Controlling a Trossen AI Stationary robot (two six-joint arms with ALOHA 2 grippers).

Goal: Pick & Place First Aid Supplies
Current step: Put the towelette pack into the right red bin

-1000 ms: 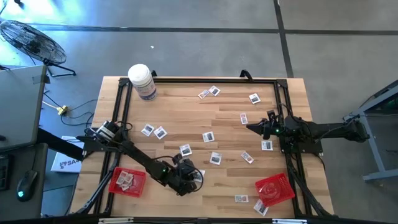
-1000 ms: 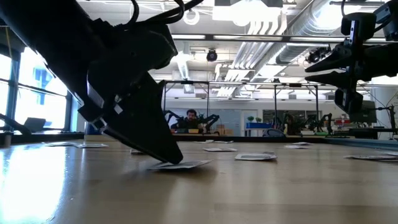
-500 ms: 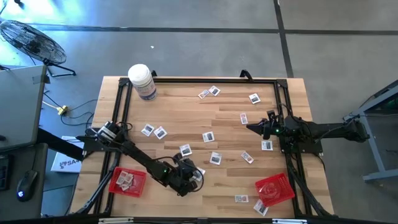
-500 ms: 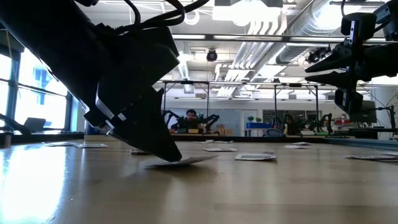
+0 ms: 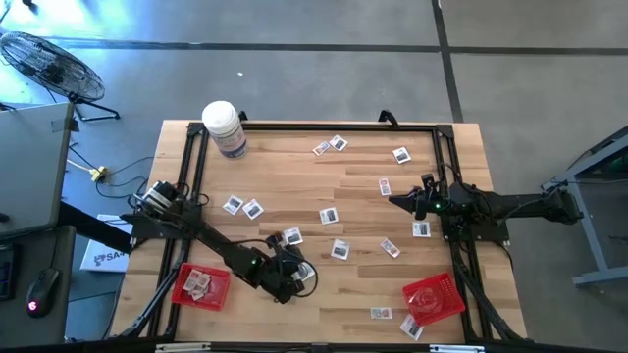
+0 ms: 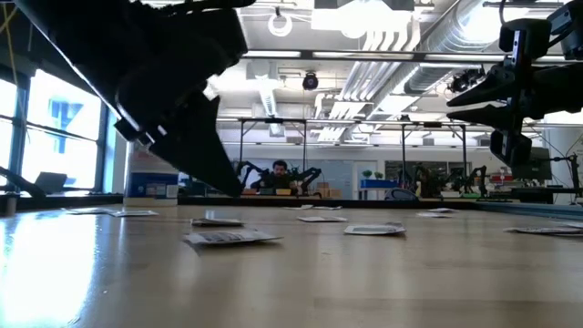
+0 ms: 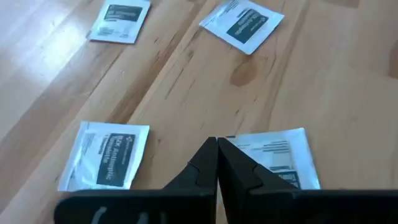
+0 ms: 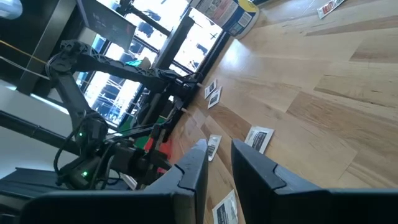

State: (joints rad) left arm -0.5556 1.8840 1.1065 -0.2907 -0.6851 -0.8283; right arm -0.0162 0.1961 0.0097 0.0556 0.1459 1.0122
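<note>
Red tray [image 5: 186, 291] holds packets [image 5: 200, 284]; second red tray [image 5: 444, 290] is empty

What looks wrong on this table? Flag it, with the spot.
The fingers of the left gripper are shut on nothing: the white packet lies flat on the table by their tips, not pinched. Nothing else stands out.

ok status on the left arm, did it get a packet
Left gripper shut, up off the table, apparently empty. Nearest packet flat on the wood. Right gripper open, waiting over the right side. Nothing in the way.
</note>
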